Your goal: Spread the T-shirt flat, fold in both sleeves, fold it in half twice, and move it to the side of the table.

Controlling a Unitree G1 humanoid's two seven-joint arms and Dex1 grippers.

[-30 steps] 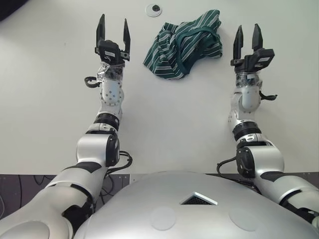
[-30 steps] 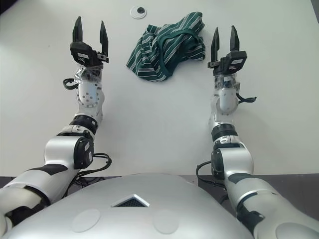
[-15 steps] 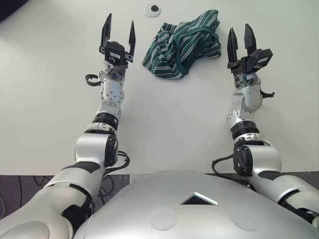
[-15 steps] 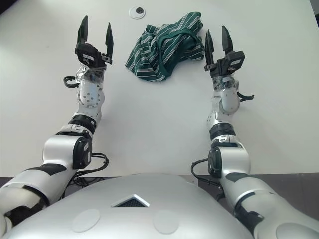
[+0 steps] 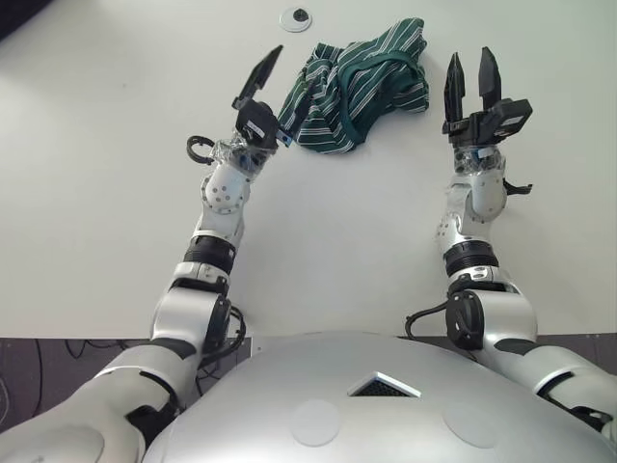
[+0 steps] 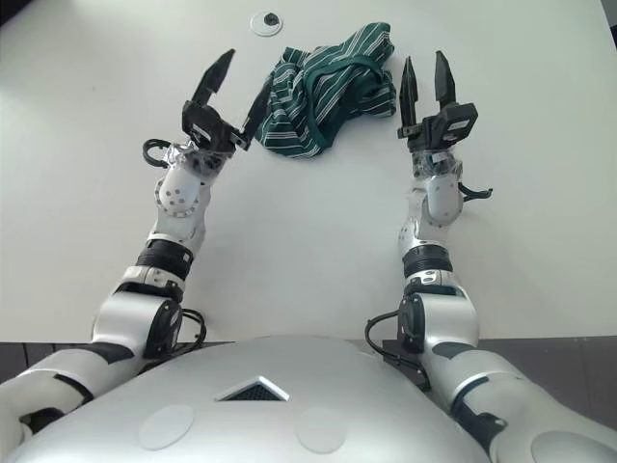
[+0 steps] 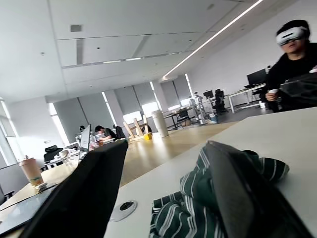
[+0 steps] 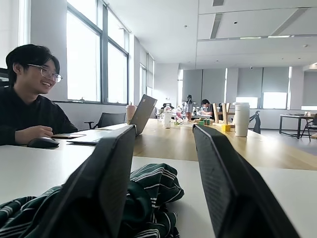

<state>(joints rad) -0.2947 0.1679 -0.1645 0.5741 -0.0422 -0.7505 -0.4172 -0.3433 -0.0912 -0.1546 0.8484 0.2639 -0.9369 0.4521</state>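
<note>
While flanking the crumpled T-shirt [image 5: 357,82] at the table's [image 5: 96,193] twelve o'clock, left gripper [image 5: 289,72] at nine, right gripper [image 5: 471,56] at three, jaws wide apart, start spreading: pinch opposite edges, pull outward.

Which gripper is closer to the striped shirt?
The left gripper: it tilts toward the T-shirt, one fingertip at its edge. The right gripper stands upright, clear of the cloth.
</note>
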